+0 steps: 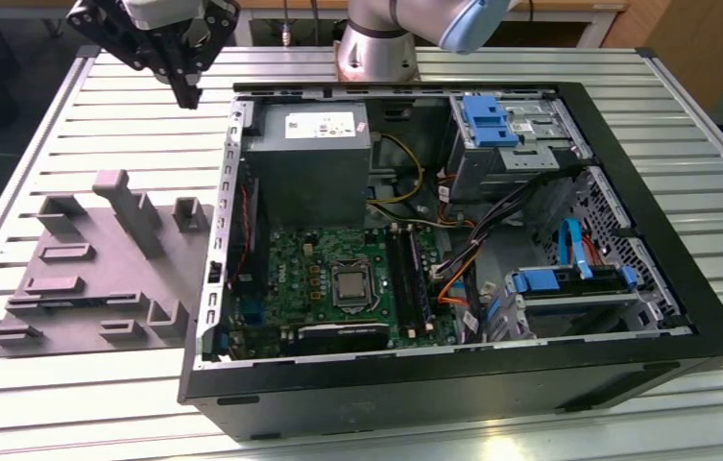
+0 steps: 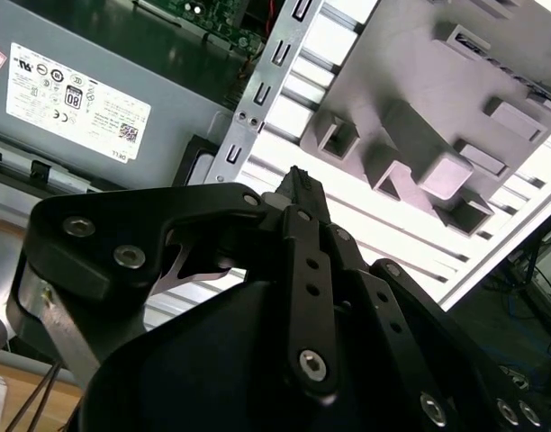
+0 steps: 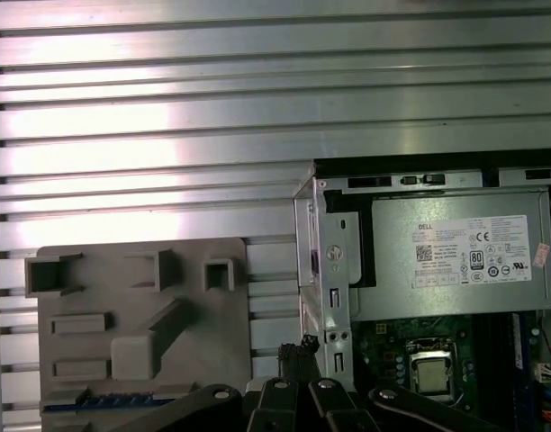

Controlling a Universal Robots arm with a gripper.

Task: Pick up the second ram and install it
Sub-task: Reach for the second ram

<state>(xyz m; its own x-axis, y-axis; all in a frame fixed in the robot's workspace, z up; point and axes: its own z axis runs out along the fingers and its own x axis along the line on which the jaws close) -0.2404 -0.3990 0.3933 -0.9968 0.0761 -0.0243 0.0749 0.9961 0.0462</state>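
Note:
My gripper [image 1: 188,96] hangs above the slatted table at the back, on the exterior view's left, just outside the open computer case's [image 1: 668,317] rear corner. Its fingers [image 2: 298,180] are shut together with nothing between them. A pale grey moulded tray [image 1: 92,317] lies on the table below and in front of the gripper. In the first wrist view a thin dark and blue strip [image 3: 109,401] runs along the tray [image 3: 212,360] near its front edge; this looks like the second ram. The gripper [image 3: 298,346] is well apart from it.
Inside the case lie a green motherboard [image 1: 297,269] with a silver processor [image 1: 352,283], long memory slots [image 1: 410,274] beside it, a grey power supply [image 1: 310,154] and blue drive brackets [image 1: 553,280]. The arm's base [image 1: 380,48] stands behind the case.

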